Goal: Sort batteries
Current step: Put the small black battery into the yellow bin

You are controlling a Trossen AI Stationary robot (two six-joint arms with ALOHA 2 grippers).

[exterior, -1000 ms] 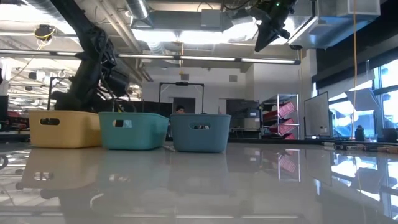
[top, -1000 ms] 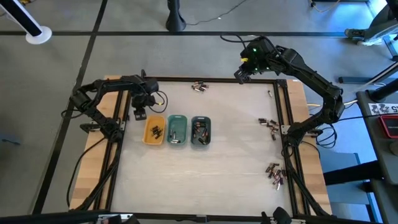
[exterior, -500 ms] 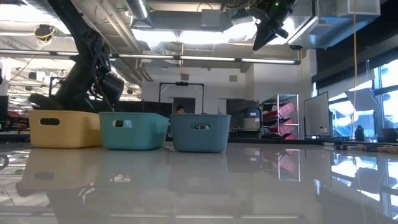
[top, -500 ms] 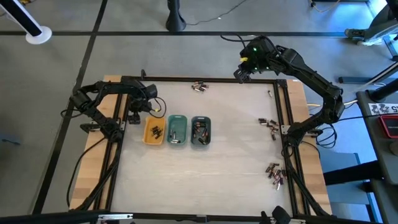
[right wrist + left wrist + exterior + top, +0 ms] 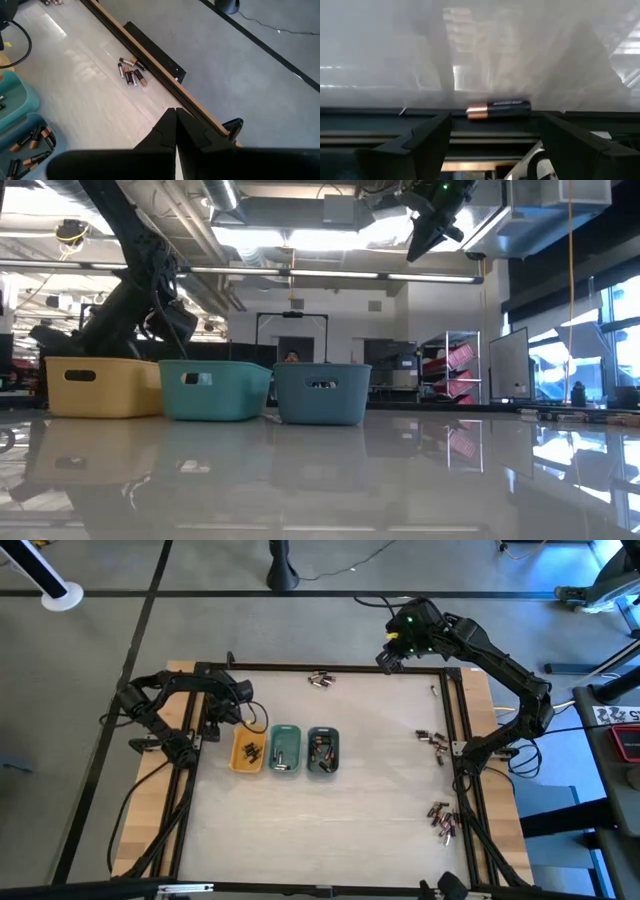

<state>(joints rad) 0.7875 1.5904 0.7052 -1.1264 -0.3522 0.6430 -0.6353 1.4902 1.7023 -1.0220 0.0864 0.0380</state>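
A single battery (image 5: 498, 108), black with a copper end, lies on the table along the dark rail at the table's left edge. My left gripper (image 5: 495, 136) is open, with one finger on either side of this battery and not touching it; in the high view my left gripper (image 5: 213, 727) is just left of the yellow tray (image 5: 248, 749). My right gripper (image 5: 383, 660) hangs shut, high above the table's far edge, holding nothing. Loose batteries lie in a far group (image 5: 319, 680), a right group (image 5: 432, 740) and a near-right group (image 5: 442, 820).
The yellow tray, a green tray (image 5: 285, 749) and a grey-blue tray (image 5: 322, 751) stand in a row left of the table's middle, each with batteries in it. A dark frame rail (image 5: 195, 720) runs along the table's edges. The middle and near part of the table is bare.
My left gripper has gone from beside the yellow tray toward the table's left edge, rolling at the wrist. My right arm has kept still.
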